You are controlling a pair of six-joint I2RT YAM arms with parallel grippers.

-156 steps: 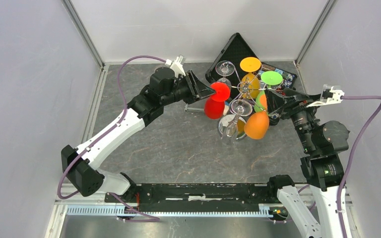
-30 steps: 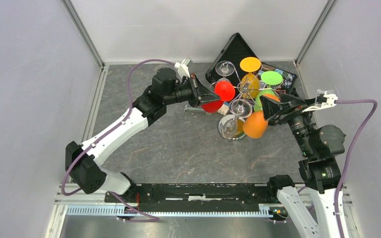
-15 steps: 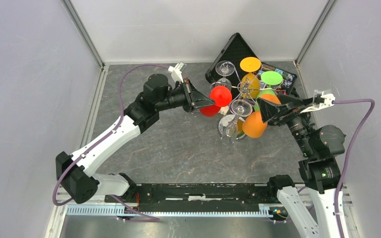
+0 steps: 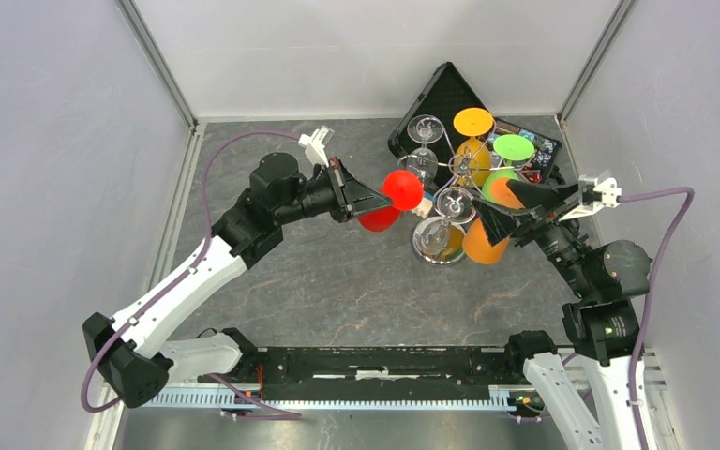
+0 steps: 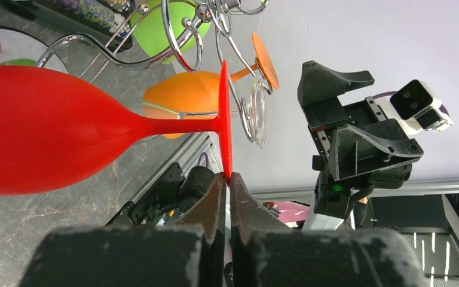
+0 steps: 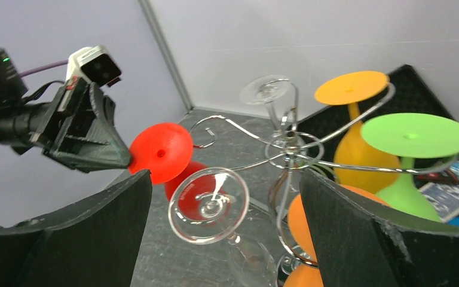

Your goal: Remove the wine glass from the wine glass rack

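Note:
My left gripper (image 4: 383, 196) (image 5: 228, 177) is shut on the rim of the red wine glass's (image 4: 400, 190) (image 5: 66, 128) (image 6: 161, 152) foot. The glass hangs upside down, its bowl low over the floor. Its foot sits just left of the wine glass rack's (image 4: 457, 169) (image 6: 287, 142) (image 5: 179, 42) curled silver arms, apart from them in the right wrist view. My right gripper (image 4: 493, 199) (image 6: 226, 179) stands wide open at the rack's right side. A clear glass (image 6: 209, 204) hanging on the rack shows between its fingers, untouched.
Orange (image 4: 473, 122) (image 6: 351, 88), green (image 4: 514, 147) (image 6: 415, 135) and clear (image 4: 426, 127) glasses hang upside down on the rack. A black case (image 4: 445, 94) lies behind it by the back wall. Grey walls close in the left, back and right.
My left arm has drawn the red glass leftward, away from the rack's arm. My right gripper has slid left toward the rack's middle, still open.

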